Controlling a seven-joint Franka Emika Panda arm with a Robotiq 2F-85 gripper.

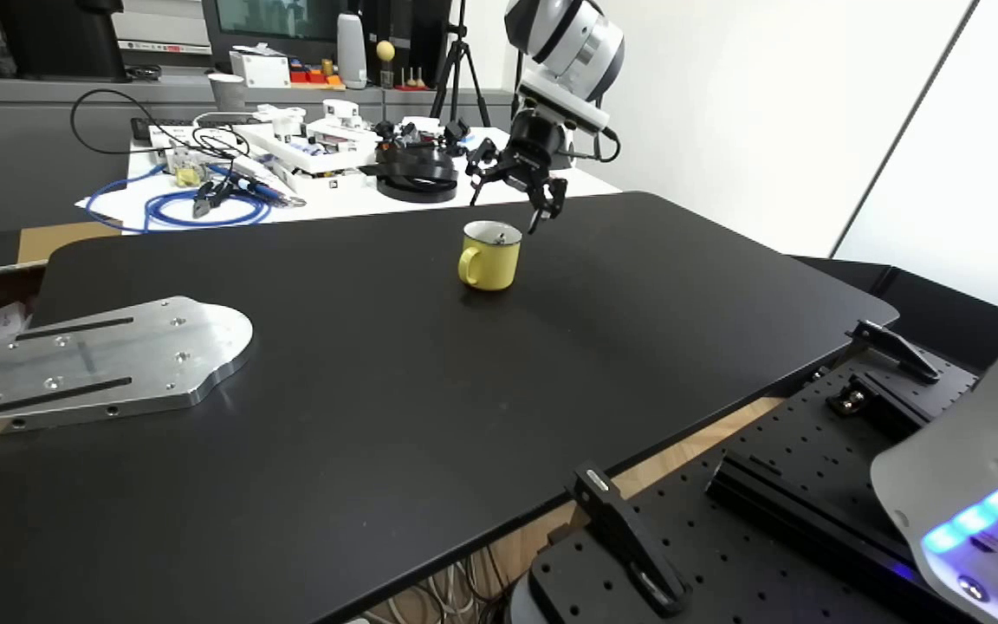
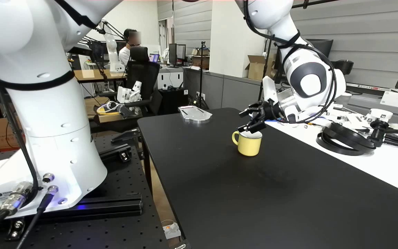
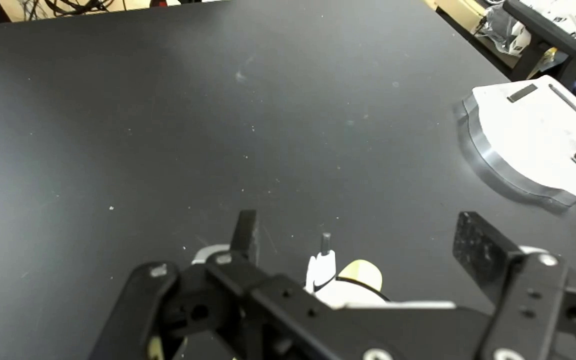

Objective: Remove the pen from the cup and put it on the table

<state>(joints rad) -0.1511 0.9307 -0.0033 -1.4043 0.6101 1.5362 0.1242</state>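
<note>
While the gripper [image 3: 360, 235] hangs near the mouth of the cup [image 1: 492, 260], its fingers [image 3: 480, 247] stand spread wide apart; I cannot tell whether either one touches the rim. The pen [image 3: 326, 243] pokes up from the cup, a thin dark end above a white piece [image 3: 325, 265]; the rest of it is hidden. The cup is yellow and sits upright on the table [image 1: 378, 390], its handle [image 2: 235, 137] out to the side, and in the wrist view the gripper's own black frame covers most of it.

A slotted metal plate [image 1: 135, 355] lies well apart from the cup, one end out past the edge of the table. Just beside, a white table [image 2: 389, 167] carries blue cable [image 1: 158, 208], white parts [image 1: 326, 160] and a round black thing [image 1: 417, 178].

The tabletop is matte black, dotted with pale specks in the wrist view. Along one side, the robot's white base [image 2: 47, 145] stands on a dark board full of holes [image 2: 116, 228]. Farther back are a grey panelled wall [image 2: 368, 52], a tripod [image 1: 458, 65] and, in an exterior view, a person in white [image 2: 125, 50] beyond a black chair [image 2: 143, 74].
</note>
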